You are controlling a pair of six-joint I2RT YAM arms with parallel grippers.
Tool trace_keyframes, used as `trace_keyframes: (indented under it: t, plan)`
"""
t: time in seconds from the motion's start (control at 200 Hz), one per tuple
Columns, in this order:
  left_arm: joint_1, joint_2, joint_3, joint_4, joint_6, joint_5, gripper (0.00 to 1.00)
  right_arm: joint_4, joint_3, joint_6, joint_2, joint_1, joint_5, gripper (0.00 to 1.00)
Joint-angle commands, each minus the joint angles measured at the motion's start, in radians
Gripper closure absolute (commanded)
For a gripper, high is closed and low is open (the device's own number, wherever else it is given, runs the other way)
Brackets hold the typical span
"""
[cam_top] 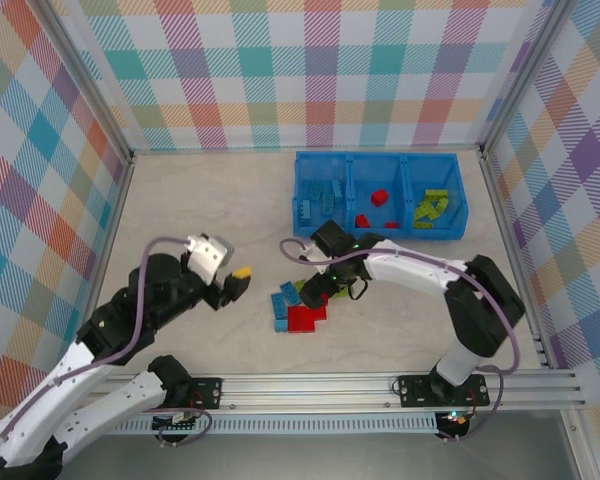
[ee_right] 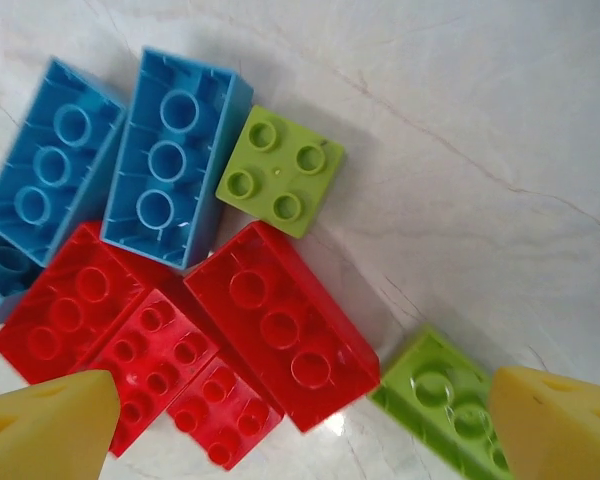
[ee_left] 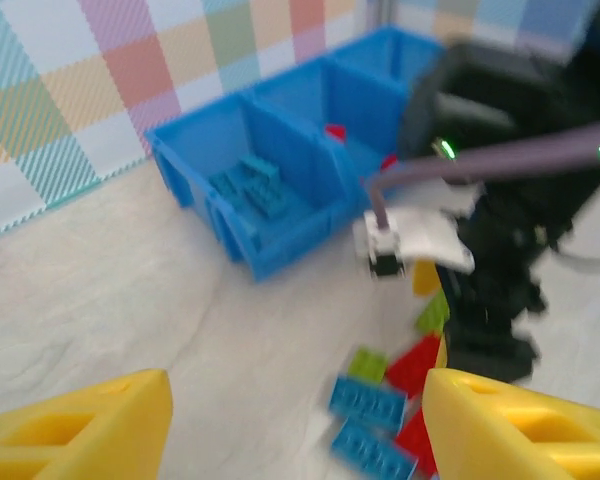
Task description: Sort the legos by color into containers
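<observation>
Pastel plaid walls point(cam_top: 310, 70) on three sides; pale marbled tabletop point(cam_top: 210, 210); aluminium rail point(cam_top: 380, 385) along near edge.

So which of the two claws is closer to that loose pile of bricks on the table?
The right. The right gripper hovers directly over the pile of bricks; the left gripper sits off to the pile's left, apart from it.

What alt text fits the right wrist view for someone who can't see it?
Loose legos clustered on a pale marbled table, seen close from above: two light blue bars hollow side up, several red bricks, two lime green ones. The right yellow fingers stand spread at the bottom corners.
</observation>
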Motion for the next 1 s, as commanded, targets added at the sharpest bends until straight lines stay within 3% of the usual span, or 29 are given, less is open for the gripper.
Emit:
trace_keyframes:
  t: [0.0,0.1,0.205,0.405,0.73,0.87,0.995]
  plan:
    - [-0.006,-0.068,-0.099,-0.050,0.194,0.083,0.27,-0.075,0.052,-0.099,0.063,0.002,-0.013,0.07]
    - [-0.003,-0.089,-0.133,-0.003,0.266,0.147,0.19,-0.089,0.063,-0.100,0.095,0.005,-0.038,0.11]
    - [-0.004,-0.063,-0.122,-0.026,0.321,0.118,0.14,-0.078,0.051,-0.089,0.102,0.007,-0.022,0.15]
    - [-0.002,-0.051,-0.125,-0.040,0.329,0.161,0.09,-0.031,0.026,-0.070,0.095,0.007,0.006,0.27]
    - [-0.002,-0.062,-0.145,-0.038,0.356,0.222,0.05,-0.039,0.052,-0.107,0.148,0.009,0.014,0.31]
    - [-0.002,-0.057,-0.148,-0.043,0.360,0.217,0.04,-0.029,0.073,-0.124,0.178,0.009,0.036,0.39]
    - [-0.002,-0.055,-0.150,-0.043,0.360,0.211,0.04,-0.017,0.087,-0.130,0.193,0.008,0.039,0.54]
